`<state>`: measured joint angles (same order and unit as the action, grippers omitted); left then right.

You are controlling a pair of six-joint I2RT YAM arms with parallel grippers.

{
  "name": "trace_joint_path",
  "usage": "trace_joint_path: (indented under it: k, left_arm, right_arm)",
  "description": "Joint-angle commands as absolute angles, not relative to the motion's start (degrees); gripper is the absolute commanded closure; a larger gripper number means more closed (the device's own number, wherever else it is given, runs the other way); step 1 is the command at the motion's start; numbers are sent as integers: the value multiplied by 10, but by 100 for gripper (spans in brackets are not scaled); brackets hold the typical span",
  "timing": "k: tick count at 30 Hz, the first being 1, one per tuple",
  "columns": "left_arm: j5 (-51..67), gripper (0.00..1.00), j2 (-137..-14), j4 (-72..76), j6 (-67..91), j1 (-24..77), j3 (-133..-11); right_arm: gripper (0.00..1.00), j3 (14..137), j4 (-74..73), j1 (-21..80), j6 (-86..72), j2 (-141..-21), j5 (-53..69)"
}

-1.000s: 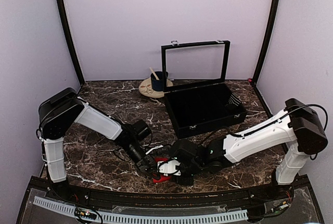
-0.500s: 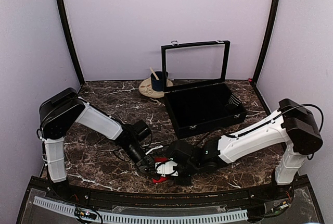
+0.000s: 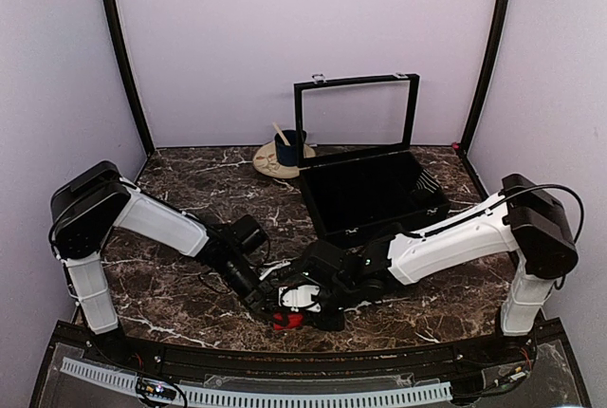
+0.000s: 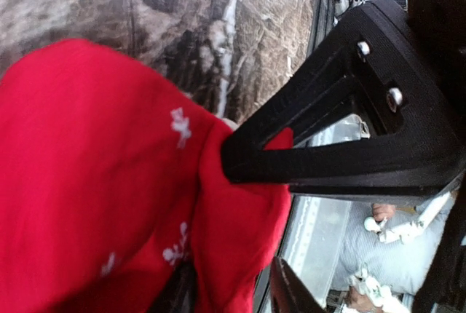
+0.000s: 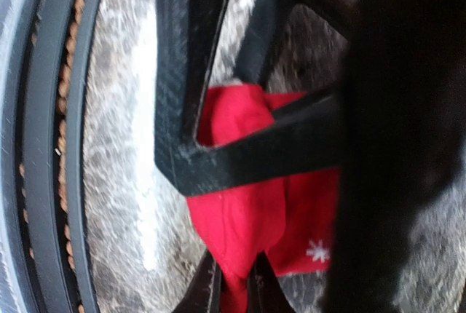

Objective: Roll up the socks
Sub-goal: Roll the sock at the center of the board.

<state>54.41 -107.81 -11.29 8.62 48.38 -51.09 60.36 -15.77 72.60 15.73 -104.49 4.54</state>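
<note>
The socks (image 3: 285, 320) are a small bright red bundle on the marble table near its front edge, mostly covered by both grippers. My left gripper (image 3: 268, 296) reaches in from the left. In the left wrist view the socks (image 4: 95, 182) show little white marks, and the left gripper (image 4: 251, 215) stands open with a fold of red cloth lying loose between its fingers. My right gripper (image 3: 296, 306) comes in from the right. In the right wrist view the right gripper (image 5: 211, 218) is shut on a bunch of the socks (image 5: 240, 211).
A black box (image 3: 375, 199) with its glass lid (image 3: 356, 114) raised stands behind the grippers, right of centre. A dark blue mug (image 3: 289, 147) sits on a beige plate (image 3: 270, 166) at the back. The table's front rail (image 3: 285, 356) runs just below the socks.
My left gripper has opened from shut and its arm has swung left. My right gripper has closed on the socks and stayed about where it was.
</note>
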Motion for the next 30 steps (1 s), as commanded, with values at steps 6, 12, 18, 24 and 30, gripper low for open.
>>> trace_joint_path:
  k: [6,12,18,24,30]
  left_arm:
    - [384,57,-999,-60,179,481,-436]
    - [315,56,-945,-48,207,481,-405]
    - [222,56,-872,-28,231,482,-368]
    - [161,56,-802,-15,226,484,-342]
    - [118,56,-758,-4,203,513,-327]
  right_arm:
    - [100,642,-220,695,130,-1079,103]
    - [100,657,-236,681,116,-1089,131]
    - [100,679,-246,668,99,-1097,168]
    - [100,698,-266,660,94,-1112,203]
    - [100,741,-311,642,87,-1142,264]
